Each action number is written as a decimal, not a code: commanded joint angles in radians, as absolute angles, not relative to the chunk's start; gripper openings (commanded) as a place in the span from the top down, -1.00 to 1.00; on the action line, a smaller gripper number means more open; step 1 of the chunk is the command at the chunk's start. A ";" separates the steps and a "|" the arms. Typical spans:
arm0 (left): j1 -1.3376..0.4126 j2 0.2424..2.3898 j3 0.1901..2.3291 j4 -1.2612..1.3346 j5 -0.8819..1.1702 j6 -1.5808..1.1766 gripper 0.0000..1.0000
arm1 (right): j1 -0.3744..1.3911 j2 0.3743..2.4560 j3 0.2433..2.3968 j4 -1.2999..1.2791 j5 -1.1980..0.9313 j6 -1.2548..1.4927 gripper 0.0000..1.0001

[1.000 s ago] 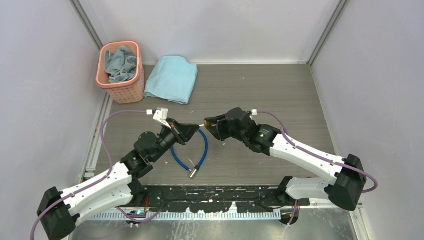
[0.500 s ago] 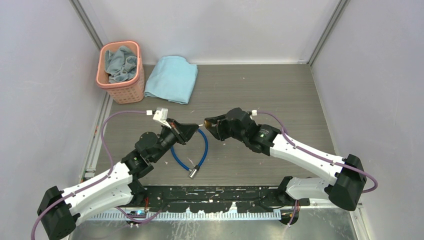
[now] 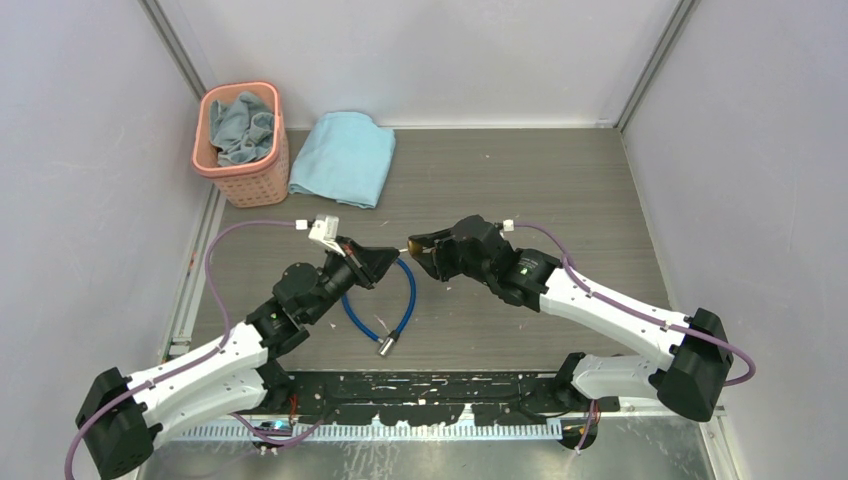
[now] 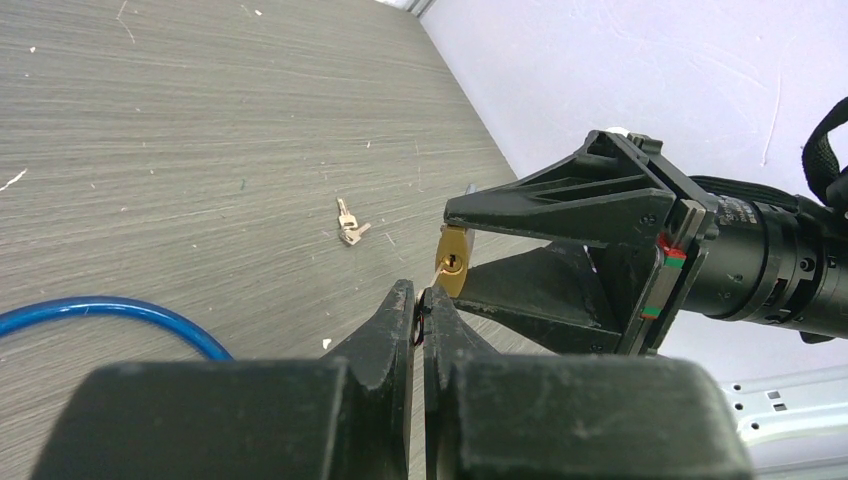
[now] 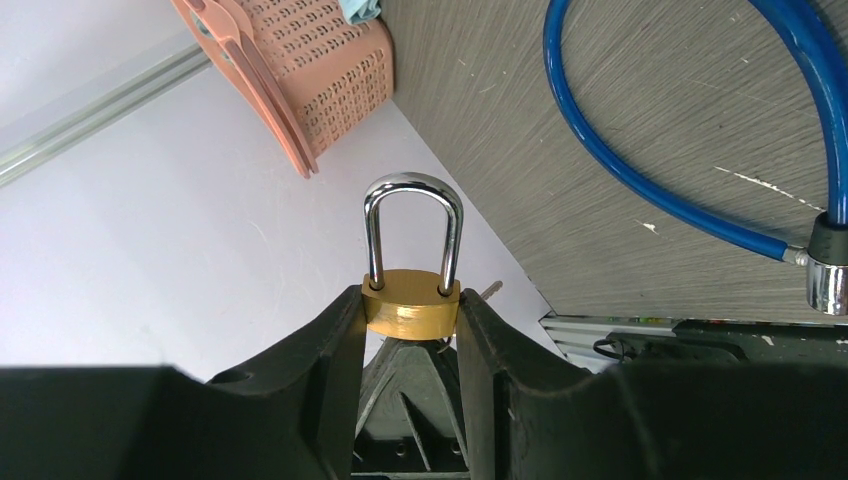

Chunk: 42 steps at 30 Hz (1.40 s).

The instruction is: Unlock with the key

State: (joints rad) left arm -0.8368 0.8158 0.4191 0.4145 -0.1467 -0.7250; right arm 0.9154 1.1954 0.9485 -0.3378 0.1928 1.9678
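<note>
My right gripper is shut on the small brass padlock and holds it above the table, its silver shackle closed and pointing away. My left gripper is shut on the tiny key. Only the key's thin blade shows, reaching from my fingertips to the keyhole on the padlock's underside. The key's tip also peeks out behind the padlock in the right wrist view. The two grippers face each other tip to tip.
A blue cable loops on the table under the grippers, its silver end nearer me. A spare key pair lies on the table beyond. A pink basket with cloth and a blue towel sit at the back left.
My left arm has edged slightly toward the padlock. The right arm and the padlock have not visibly moved.
</note>
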 commanded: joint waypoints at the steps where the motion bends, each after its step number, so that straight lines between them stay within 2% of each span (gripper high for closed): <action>1: -0.843 0.818 0.422 0.498 -0.148 -0.707 1.00 | 0.923 1.174 0.955 -0.277 0.204 1.986 0.98; 42: -0.850 0.793 0.407 0.503 -0.166 -0.689 1.00 | 0.933 1.188 0.963 -0.276 0.194 1.976 0.98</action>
